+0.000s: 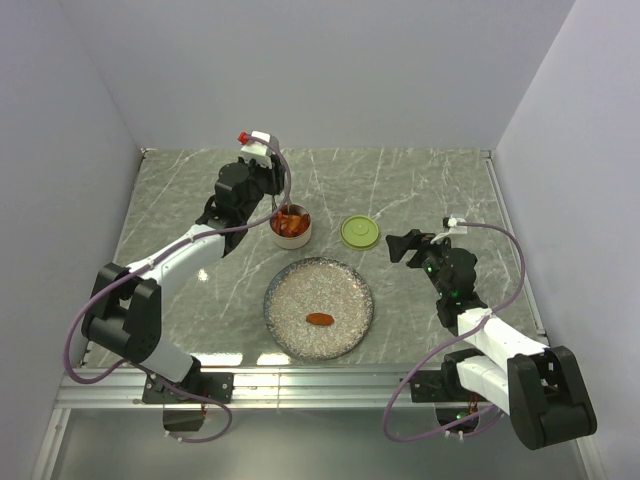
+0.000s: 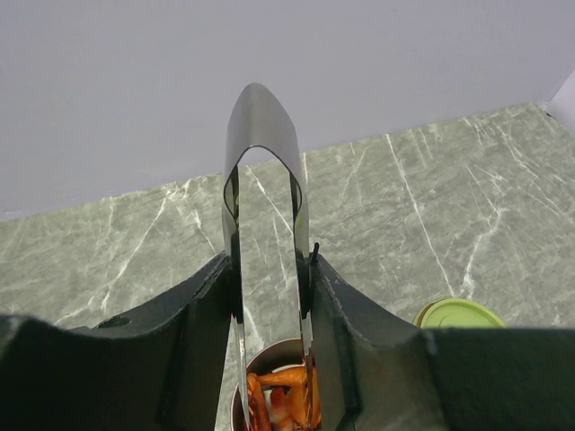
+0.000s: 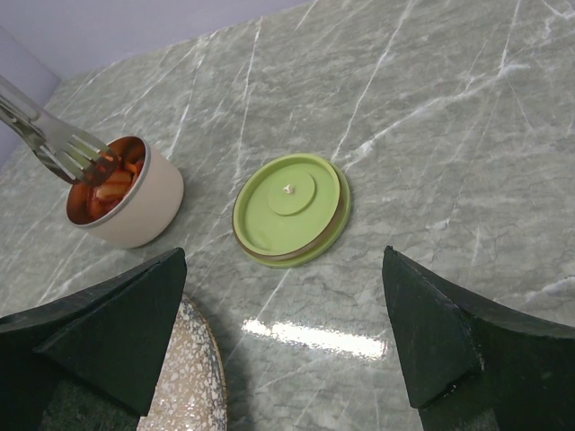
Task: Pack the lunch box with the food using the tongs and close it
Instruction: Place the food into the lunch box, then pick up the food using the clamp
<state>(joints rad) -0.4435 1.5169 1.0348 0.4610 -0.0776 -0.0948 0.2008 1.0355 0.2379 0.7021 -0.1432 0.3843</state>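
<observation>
Lunch box (image 1: 291, 228) stands on the surface (image 1: 450, 180) just behind the plate (image 1: 330, 290), already holding a heap of orange food (image 3: 108, 184). One orange piece (image 1: 319, 319) lies alone on the plate, so the packing looks nearly done but not finished. The lid (image 1: 360, 232) lies flat just right of the box, apart from it.

The left end effector (image 2: 269, 305) pinches the tongs (image 2: 260, 180) between its fingers, loop end up, tips down at the mouth of the box among the food (whether a piece sits between the tips cannot be told). The right end effector (image 1: 398, 246) is spread wide and holds nothing, hanging near the lid.

Several things could go wrong from here:
- The tongs are springy and slick, so a loose pinch could let them twist or slide out of the fingers.
- The tips sit close to the rim. A sideways pull on the way out could drag or tip the light box and spill the food.
- A sticky piece could ride out on the tips.
- The last piece is small and lies flat on the plate. It may skid away rather than be caught.
- Food heaped above the rim could keep the lid from seating.
</observation>
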